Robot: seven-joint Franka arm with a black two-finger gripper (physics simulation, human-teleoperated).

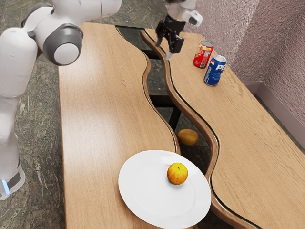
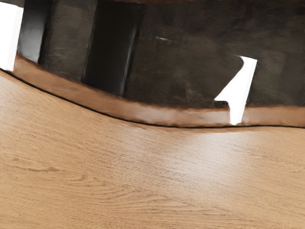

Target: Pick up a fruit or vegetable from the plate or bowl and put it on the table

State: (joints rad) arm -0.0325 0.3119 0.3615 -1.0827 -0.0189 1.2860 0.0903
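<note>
Pincer [image 1: 164, 49] open, nothing between its fingers, top centre of exterior view, well apart from target. Target: small yellow-orange apple-like fruit [image 1: 177, 173] on white plate [image 1: 141, 200], lower centre of frame, right of plate's middle; stem dimple up. Handling, my guess: light, firm, skin smooth so a bit slippery, rolls easily if nudged; not fragile, but a hard squeeze could bruise it. Grip: straight down from above, fingers either side of the widest part, midway up; too high and it squirts out. Don't push on the plate: it reaches over the gap in the bench [image 1: 100, 109] and might tip. Second fruit [image 1: 188, 137], yellow-brown, shows in the gap, below bench top; skip. Set-down: flat wood left of plate, away from gap, release low, roll risk.
</note>
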